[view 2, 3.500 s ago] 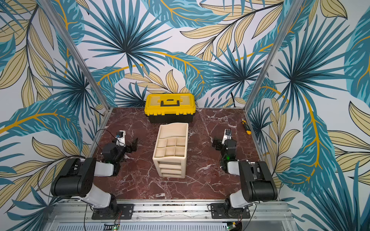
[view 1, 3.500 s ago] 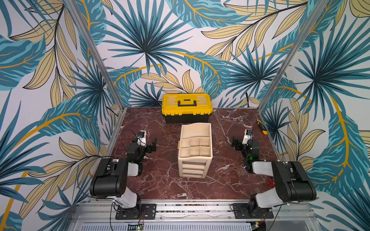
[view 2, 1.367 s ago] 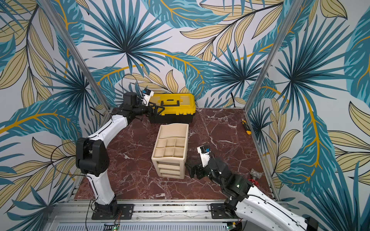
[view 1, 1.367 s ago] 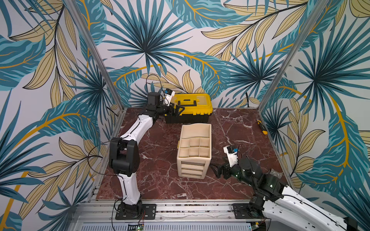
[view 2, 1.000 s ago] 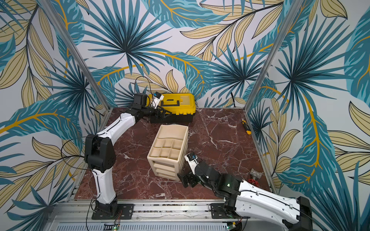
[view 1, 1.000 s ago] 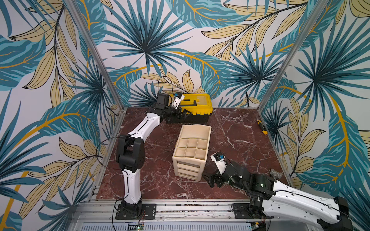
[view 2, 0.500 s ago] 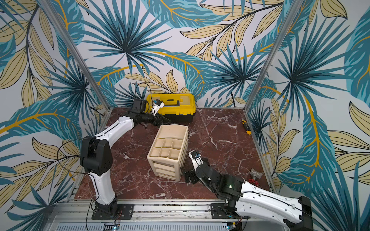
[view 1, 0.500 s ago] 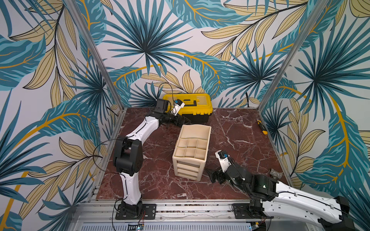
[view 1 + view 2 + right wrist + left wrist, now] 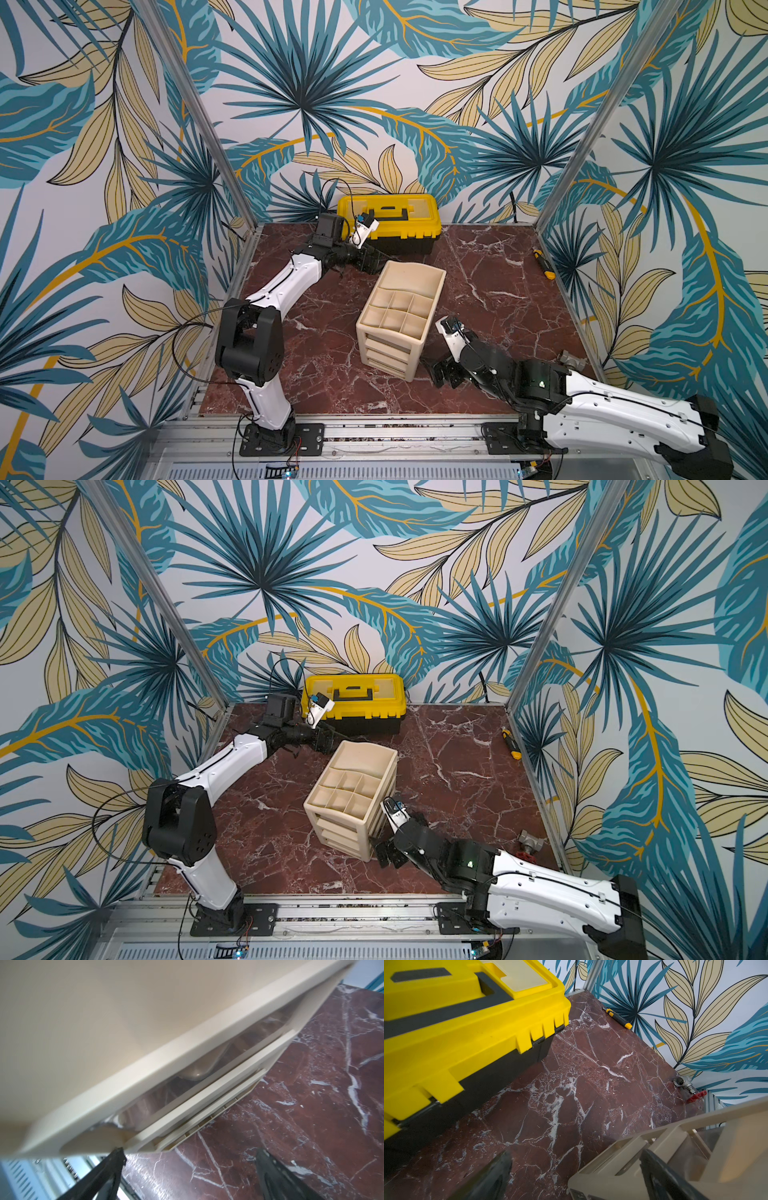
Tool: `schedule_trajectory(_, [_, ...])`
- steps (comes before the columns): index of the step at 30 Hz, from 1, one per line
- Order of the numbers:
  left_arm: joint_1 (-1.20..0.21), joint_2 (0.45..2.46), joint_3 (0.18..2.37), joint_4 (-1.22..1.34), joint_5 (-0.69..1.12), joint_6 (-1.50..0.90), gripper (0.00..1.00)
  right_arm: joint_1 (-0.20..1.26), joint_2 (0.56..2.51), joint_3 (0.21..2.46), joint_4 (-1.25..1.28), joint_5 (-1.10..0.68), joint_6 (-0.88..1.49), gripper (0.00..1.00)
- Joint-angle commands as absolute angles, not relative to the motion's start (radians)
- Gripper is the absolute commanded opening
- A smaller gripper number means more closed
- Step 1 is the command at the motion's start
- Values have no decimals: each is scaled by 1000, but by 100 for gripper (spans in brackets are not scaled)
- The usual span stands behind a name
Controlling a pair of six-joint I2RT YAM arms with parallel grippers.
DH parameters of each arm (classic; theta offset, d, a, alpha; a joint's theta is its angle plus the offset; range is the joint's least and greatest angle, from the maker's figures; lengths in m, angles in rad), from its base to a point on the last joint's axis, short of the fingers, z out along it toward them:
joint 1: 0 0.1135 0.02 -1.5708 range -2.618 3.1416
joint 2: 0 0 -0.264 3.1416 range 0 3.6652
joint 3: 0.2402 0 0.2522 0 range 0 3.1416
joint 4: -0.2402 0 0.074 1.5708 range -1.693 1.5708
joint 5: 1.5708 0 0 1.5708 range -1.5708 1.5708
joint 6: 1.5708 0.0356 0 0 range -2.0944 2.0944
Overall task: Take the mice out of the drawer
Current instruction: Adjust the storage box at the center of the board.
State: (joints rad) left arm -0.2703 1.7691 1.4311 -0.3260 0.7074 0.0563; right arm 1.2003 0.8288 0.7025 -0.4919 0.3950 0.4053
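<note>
The beige drawer unit [image 9: 399, 316] [image 9: 349, 800] stands skewed in the middle of the marble floor, and all its drawers look shut. The mice are hidden. My left gripper [image 9: 372, 262] [image 9: 328, 742] is open at the unit's back left corner. In the left wrist view the left gripper [image 9: 576, 1153] straddles that corner of the unit [image 9: 623, 1167], with nothing between its fingers. My right gripper [image 9: 442, 370] [image 9: 386, 854] is open and low at the unit's front right corner. In the right wrist view the right gripper [image 9: 189, 1151] has one fingertip [image 9: 118, 1153] at the bottom edge of the drawer fronts [image 9: 207, 1088].
A yellow and black toolbox [image 9: 388, 222] [image 9: 456, 1022] stands shut at the back wall, just behind my left gripper. A yellow utility knife [image 9: 543, 262] [image 9: 617, 1018] lies by the right wall. A metal valve with a red handle [image 9: 571, 359] [image 9: 689, 1088] sits at the front right.
My left gripper has shifted slightly at the unit's back left corner. My right gripper has shifted slightly at the front right corner. The unit has turned a little further clockwise.
</note>
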Motion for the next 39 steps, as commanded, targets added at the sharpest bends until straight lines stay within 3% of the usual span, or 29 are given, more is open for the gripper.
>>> schedule_trajectory(1, [-275,1776,1422,-281,647,65,100,1243,802,722,-586,358,446,99])
schedule_trajectory(8, [-275,1878,1588,-300,645,95,100,1303,841,776,-610,382,466,99])
schedule_trajectory(13, [-277,1977,1737,-368,763,98,100,1329,869,717,-431,436,469,99])
schedule_trajectory(21, [-279,2032,1824,-540,982,182,100,1388,788,504,-57,715,495,99])
schedule_trajectory(29, [-282,2010,1813,-678,1052,256,100,1415,789,531,-182,876,531,99])
schedule_trajectory(39, [-292,1898,1632,-615,1056,220,99,1414,710,525,-326,1052,506,99])
